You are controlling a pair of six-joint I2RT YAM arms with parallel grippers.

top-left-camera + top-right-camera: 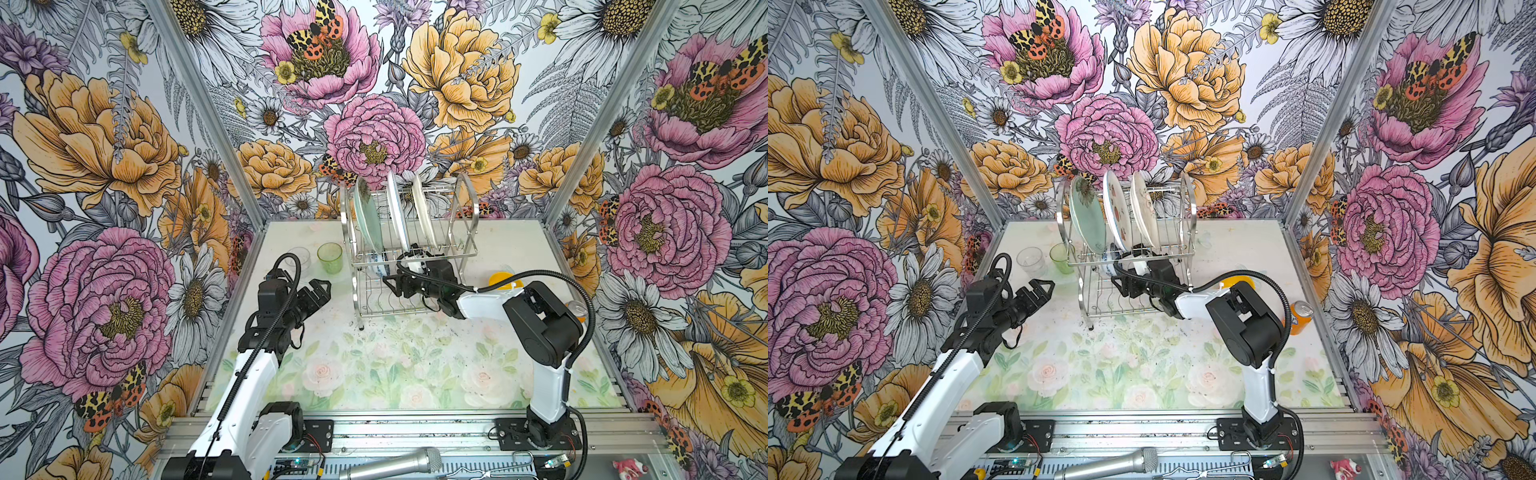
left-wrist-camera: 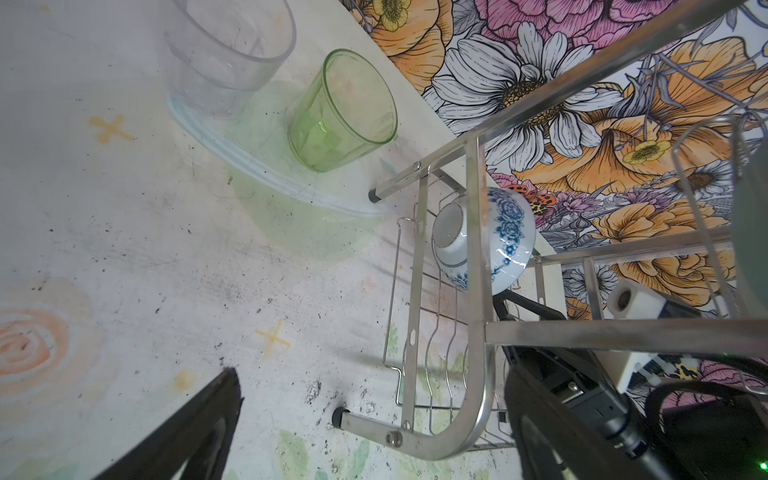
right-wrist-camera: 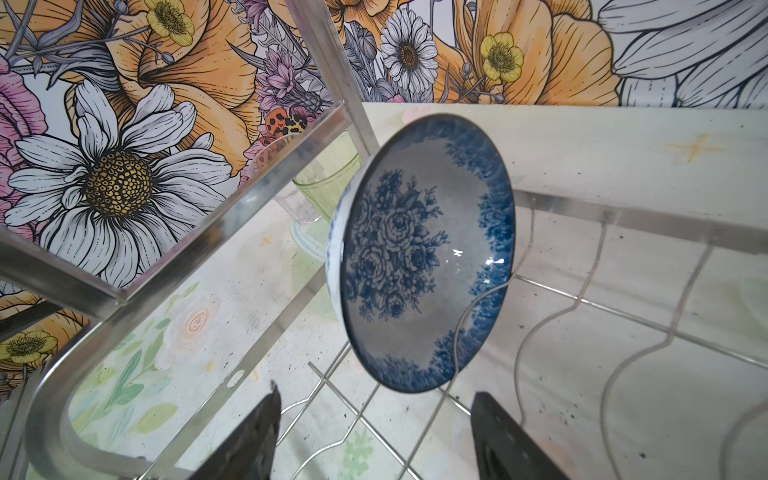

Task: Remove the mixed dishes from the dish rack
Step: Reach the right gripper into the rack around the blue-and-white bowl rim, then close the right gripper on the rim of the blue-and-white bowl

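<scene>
The dish rack (image 1: 357,297), a two-tier shiny steel wire frame with arched side handles, stands at the back of the surface (image 1: 374,374). Three round plates stand on edge in its slotted upper shelf: a pale green plate (image 1: 368,216), then a white plate (image 1: 397,216), then a cream plate (image 1: 424,216).

On the lower tier, at the rack's left end, a blue-and-white patterned bowl (image 3: 419,257) stands on its rim against a wavy wire divider. Inside it has a dark blue rose bouquet in the centre and a mottled blue band round the edge. Outside it is white with blue flowers and a plain foot.

The right gripper (image 3: 376,392) reaches into the lower tier. Its jaws are spread either side of the bowl's lower edge, grasping nothing.

The left gripper (image 1: 302,279) hovers left of the rack, released wide and empty.

A green translucent tumbler (image 1: 330,257) and a clear glass (image 1: 1032,262) stand upright side by side on the surface, left of the rack. A yellow bowl (image 1: 500,279) sits to the rack's right, partly hidden by the right arm. An orange soda can (image 1: 1298,318) stands near the right wall.
</scene>
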